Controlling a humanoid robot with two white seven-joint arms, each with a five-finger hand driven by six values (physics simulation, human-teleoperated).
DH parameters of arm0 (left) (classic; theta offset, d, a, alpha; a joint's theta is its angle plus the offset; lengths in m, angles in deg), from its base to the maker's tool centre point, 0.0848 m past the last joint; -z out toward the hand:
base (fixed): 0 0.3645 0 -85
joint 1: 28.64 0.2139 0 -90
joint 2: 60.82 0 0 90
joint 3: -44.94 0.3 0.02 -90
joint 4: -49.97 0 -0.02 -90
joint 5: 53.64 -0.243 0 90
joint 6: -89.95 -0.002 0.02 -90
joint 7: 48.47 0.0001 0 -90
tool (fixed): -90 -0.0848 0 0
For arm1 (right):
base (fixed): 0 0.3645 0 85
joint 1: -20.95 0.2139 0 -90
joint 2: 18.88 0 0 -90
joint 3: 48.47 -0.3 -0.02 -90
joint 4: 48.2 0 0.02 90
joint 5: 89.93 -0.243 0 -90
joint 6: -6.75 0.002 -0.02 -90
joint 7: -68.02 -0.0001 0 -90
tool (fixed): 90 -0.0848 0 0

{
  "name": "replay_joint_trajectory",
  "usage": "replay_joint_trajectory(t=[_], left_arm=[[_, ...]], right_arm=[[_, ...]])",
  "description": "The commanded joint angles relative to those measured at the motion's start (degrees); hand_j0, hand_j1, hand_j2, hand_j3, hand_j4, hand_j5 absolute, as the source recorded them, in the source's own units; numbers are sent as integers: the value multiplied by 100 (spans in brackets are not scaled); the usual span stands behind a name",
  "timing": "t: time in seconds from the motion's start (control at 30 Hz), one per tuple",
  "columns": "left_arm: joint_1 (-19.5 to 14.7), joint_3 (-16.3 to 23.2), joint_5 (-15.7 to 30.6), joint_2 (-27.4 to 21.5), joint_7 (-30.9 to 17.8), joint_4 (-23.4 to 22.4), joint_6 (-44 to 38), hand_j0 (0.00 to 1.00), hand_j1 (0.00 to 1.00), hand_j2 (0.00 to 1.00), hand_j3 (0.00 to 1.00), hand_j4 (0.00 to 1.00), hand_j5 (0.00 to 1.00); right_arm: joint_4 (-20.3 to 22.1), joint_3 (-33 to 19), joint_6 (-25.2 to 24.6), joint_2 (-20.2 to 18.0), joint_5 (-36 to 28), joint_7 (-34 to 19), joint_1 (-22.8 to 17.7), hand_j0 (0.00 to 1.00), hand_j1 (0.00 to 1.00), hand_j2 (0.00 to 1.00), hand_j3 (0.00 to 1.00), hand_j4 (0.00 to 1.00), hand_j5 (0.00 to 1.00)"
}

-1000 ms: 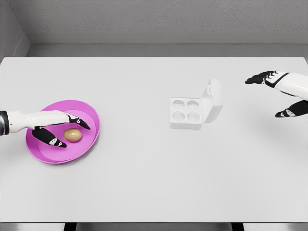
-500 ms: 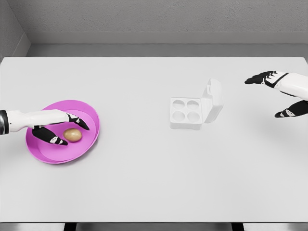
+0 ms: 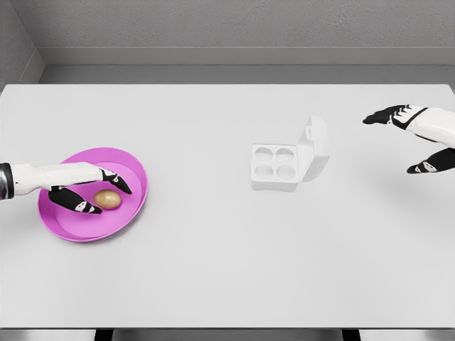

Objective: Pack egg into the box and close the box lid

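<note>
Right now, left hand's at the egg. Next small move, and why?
Probably close the left hand on the egg: thumb and fingers already straddle it in the pink plate but look not yet closed. The egg box sits open, all four cups empty.

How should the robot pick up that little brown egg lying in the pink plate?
Probably across its narrow middle, from above and the left. The egg lies on its side in the shallow pink plate, long axis roughly left to right, so its rounded flanks face front and back. The left hand already brackets it, fingers behind and thumb in front, seemingly not yet closed.
</note>
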Motion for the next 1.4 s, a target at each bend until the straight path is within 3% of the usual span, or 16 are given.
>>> replay_joint_trajectory(t=[0.0,0.5,1.03,1.17,1.37], left_arm=[[0,-7,39,-1,-6,9,-10,69,69,69,69,69,69],[9,10,48,26,-6,18,-10,58,58,58,58,58,58],[35,63,39,34,-6,18,-10,78,78,78,78,78,78],[44,63,39,17,-15,9,-10,78,78,78,78,78,78],[44,72,30,26,-6,-26,-10,56,56,56,56,56,56]], right_arm=[[-16,-4,-13,-7,-36,3,0,100,100,100,100,100,100],[-24,-4,-13,-7,-36,3,0,100,100,100,100,100,100],[-33,-4,-13,-7,-36,3,0,100,100,100,100,100,100],[-42,-4,-13,-7,-36,3,0,100,100,100,100,100,100],[-42,-4,-13,-7,-44,3,0,100,100,100,100,100,100]])
